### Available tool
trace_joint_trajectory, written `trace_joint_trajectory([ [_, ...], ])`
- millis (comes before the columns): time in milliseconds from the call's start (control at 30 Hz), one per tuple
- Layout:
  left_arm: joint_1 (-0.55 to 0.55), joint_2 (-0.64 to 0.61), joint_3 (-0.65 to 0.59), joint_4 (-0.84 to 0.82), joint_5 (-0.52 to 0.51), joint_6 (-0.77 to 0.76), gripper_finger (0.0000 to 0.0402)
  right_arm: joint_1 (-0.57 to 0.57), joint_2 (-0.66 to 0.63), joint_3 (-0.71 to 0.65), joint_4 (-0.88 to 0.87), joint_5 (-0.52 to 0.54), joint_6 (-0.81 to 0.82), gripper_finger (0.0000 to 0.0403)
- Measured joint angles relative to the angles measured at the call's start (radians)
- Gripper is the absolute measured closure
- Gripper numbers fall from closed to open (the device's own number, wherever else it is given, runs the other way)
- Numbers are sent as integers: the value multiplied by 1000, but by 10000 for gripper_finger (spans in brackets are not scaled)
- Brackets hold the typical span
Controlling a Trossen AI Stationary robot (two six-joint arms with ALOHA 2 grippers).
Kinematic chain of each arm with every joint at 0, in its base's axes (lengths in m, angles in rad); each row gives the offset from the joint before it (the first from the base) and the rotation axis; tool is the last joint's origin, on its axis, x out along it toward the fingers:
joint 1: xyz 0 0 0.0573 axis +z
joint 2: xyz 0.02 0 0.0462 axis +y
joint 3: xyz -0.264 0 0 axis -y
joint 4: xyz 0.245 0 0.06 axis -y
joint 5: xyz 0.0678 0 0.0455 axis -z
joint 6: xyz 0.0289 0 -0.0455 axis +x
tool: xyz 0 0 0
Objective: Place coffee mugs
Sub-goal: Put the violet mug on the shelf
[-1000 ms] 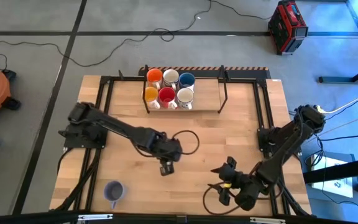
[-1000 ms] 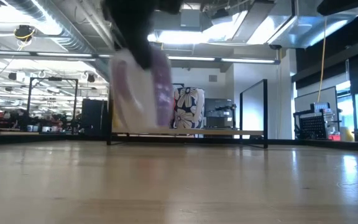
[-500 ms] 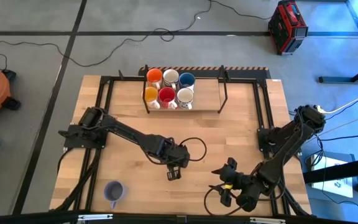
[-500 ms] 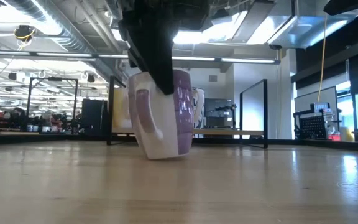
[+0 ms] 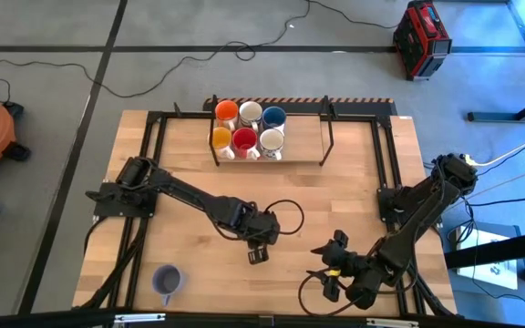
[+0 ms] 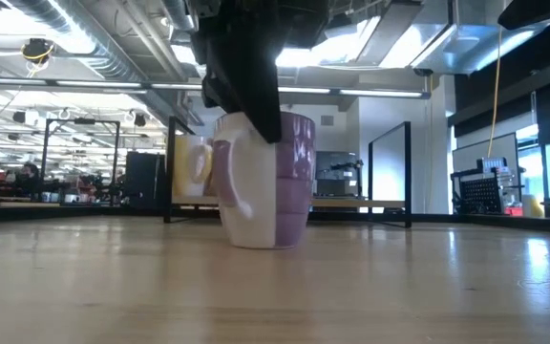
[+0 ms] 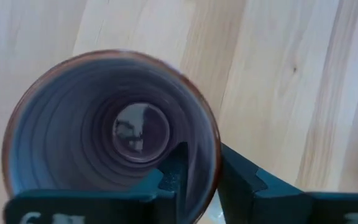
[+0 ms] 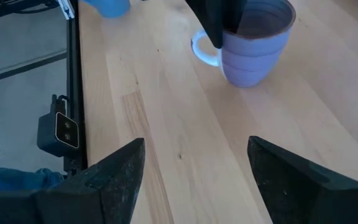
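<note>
A pale purple mug point(image 6: 265, 182) stands upright with its base on the table, handle point(image 6: 227, 180) to one side. My left gripper point(image 5: 258, 248) is over it near the table's middle, opening around its rim; in the left wrist view I look down into the mug point(image 7: 110, 130). A second pale purple mug point(image 5: 167, 281) stands near the near-left corner. One orange, one yellow, two white, one red and one blue mug point(image 5: 247, 128) stand grouped at the far edge. My right gripper point(image 5: 331, 270) waits open near the near edge, right of the mug point(image 8: 253, 43). My left gripper is letting go of the mug's wall at the rim point(image 7: 211, 163), one finger point(image 7: 178, 167) inside the cup and the other finger point(image 7: 244, 182) outside. The fingers come from above, pointing down. The mug is upright with its base point(image 6: 261, 241) on the table.
The grouped mugs stand in a black frame point(image 5: 326, 137) along the far edge. Black rails point(image 5: 153, 137) run along the table's left and right sides. Cables point(image 5: 285, 214) loop beside my left gripper. Bare wood lies between the mug at my left gripper and my right gripper.
My left gripper moved down and toward the table's right and near edge, carrying the mug. The mug was lifted clear, then touched down tilted, and now stands upright on the table. The right arm kept still.
</note>
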Motion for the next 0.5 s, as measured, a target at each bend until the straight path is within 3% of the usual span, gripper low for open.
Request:
trace_joint_trajectory([
  [267, 3, -29, -2, -20, 5, 25, 270, 0, 0, 0, -1, -30, 2, 130],
  [500, 2, -157, -2, -40, 2, 71, 261, 0, 0, 0, 5, -30, 15, 130],
])
